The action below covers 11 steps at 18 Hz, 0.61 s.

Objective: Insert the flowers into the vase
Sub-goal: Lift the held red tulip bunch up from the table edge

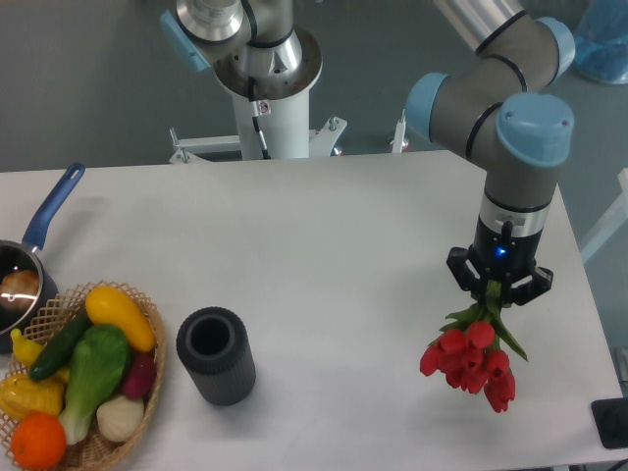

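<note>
The flowers [469, 359] are a bunch of red tulip buds with green leaves, hanging bud-down at the right side of the table. My gripper [497, 290] is shut on their green stems and holds them well above the table top. The vase [215, 355], a short dark grey ribbed cylinder with an open round mouth, stands upright at the front left of the table, far to the left of the gripper and flowers.
A wicker basket [147, 388] with toy vegetables stands at the front left corner, just left of the vase. A blue-handled saucepan [47, 221] sits at the left edge. A dark object [613, 422] lies at the table's front right corner.
</note>
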Each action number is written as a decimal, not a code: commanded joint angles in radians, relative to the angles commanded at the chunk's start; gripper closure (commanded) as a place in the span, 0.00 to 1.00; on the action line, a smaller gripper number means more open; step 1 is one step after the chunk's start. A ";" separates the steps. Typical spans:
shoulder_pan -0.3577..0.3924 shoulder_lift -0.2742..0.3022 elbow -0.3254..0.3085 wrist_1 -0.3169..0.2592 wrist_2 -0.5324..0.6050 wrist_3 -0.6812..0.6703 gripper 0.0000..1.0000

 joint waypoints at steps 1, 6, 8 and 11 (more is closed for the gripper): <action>0.000 0.000 0.000 0.000 0.000 0.000 1.00; -0.003 0.018 -0.012 0.002 -0.034 -0.003 1.00; 0.003 0.044 -0.034 0.005 -0.115 -0.008 1.00; 0.015 0.106 -0.075 0.020 -0.306 -0.012 1.00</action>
